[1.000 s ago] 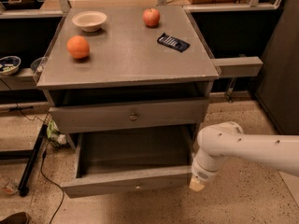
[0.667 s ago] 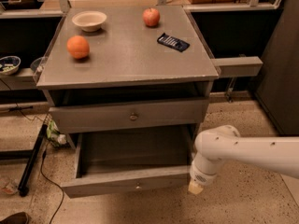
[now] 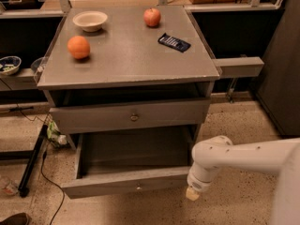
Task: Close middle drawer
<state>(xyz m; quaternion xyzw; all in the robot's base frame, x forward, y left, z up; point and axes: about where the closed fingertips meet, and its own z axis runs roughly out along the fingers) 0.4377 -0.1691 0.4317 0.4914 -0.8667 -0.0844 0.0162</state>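
middle drawer (image 3: pixel 126 182) is seen pulled well out | gripper (image 3: pixel 192 193) is held just beside its right front corner, opening cannot be told | risk: drawer may be skewed and jammed by an off-centre push

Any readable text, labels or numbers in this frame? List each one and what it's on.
Nothing readable.
Dark packet on the cabinet top: pale print, too blurred to read.
Bowl, orange, apple: no text.
Middle drawer, pulled open: plain front, no label.
Gripper, by the right end of that drawer's front: no marking visible.
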